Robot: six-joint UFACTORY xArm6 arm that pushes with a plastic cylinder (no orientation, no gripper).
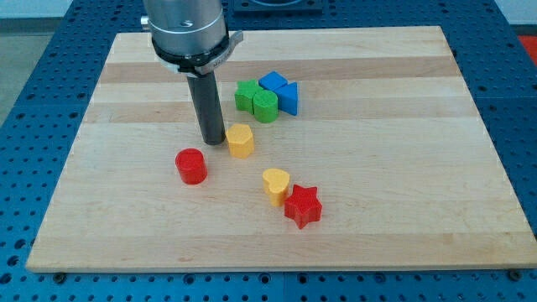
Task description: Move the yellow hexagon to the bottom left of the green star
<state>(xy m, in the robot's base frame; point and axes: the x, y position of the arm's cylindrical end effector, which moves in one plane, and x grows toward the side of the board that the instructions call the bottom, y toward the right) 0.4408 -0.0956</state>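
Red star (303, 206) nearest view's bottom, touching yellow heart (275, 184), both below-right of my tip (213, 140). Red cylinder (191, 166) below-left of tip. Yellow hexagon (241, 140) just right of tip, touching or nearly so. Tip bare rod, grasping nothing. Green star (247, 95), green cylinder (265, 106), blue blocks (280, 91) clustered up-right on wooden board (403, 168).
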